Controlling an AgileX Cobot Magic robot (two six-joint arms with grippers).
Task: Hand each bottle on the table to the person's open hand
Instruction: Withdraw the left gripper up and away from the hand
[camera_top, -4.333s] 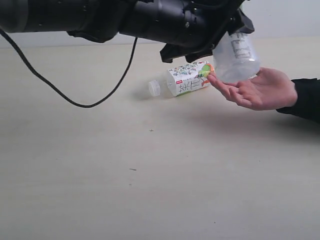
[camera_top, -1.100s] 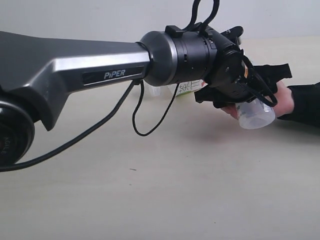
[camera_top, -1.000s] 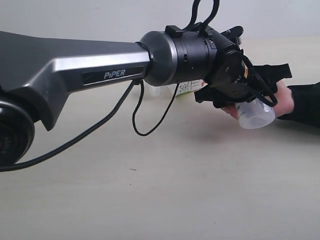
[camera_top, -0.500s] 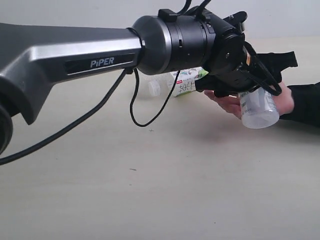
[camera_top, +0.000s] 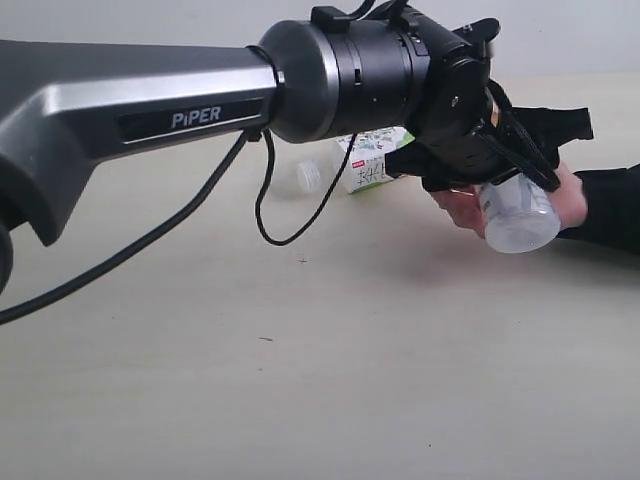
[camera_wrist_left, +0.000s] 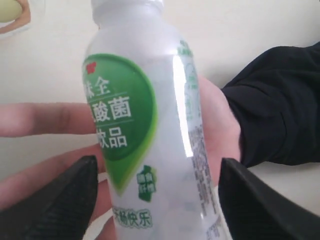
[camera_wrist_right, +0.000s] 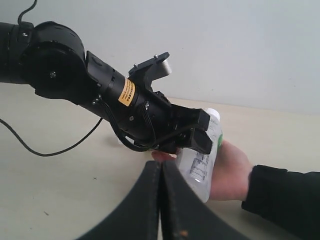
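The white bottle with the green label (camera_top: 517, 215) lies across the person's open hand (camera_top: 570, 195) at the right of the table (camera_top: 300, 350). My left gripper (camera_top: 497, 170) straddles this bottle (camera_wrist_left: 145, 125) and is open. Its black fingers (camera_wrist_left: 50, 200) stand off both sides, with the person's fingers (camera_wrist_left: 45, 120) showing in the gap. The squarish bottle with the floral label (camera_top: 370, 165) lies on its side behind the arm, white cap pointing left. My right gripper (camera_wrist_right: 161, 167) hangs shut and empty above the table, short of the hand (camera_wrist_right: 232, 170). No red-capped bottles are in view.
The left arm's long body (camera_top: 150, 100) stretches across the upper left of the exterior view, and its black cable (camera_top: 270, 215) loops down toward the table. The person's dark sleeve (camera_top: 610, 205) comes in from the right edge.
Some seconds ago the left gripper held the white bottle above the fingertips; now it rests in the palm. Over the last second the left wrist rose slightly and the bottle tilted more upright.
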